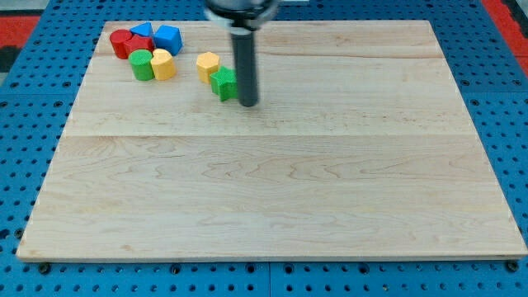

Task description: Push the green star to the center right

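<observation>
My tip (248, 103) rests on the wooden counter (272, 190) in the upper middle of the frame, just beside the right side of the green star (222, 82). It is a plain rod with no hand, so it holds nothing. A yellow block (208, 65) sits touching the star's upper left. Farther toward the upper left corner cluster a green cylinder (142, 64), another yellow block (163, 63), two red blocks (126, 42) and two blue blocks (162, 36).

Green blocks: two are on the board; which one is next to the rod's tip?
The green star, just left of my tip; the other green block sits in the top-left cluster.
</observation>
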`<control>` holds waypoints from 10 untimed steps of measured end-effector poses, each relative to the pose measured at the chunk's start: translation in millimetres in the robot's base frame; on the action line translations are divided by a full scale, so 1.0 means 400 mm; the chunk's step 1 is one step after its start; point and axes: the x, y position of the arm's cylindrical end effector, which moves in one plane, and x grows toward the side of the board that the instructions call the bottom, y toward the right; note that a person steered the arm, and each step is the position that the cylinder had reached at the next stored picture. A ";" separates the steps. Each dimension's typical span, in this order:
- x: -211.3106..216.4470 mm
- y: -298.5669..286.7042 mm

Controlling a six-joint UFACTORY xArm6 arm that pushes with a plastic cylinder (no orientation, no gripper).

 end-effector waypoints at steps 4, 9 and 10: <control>-0.116 -0.215; 0.227 0.349; 0.145 0.424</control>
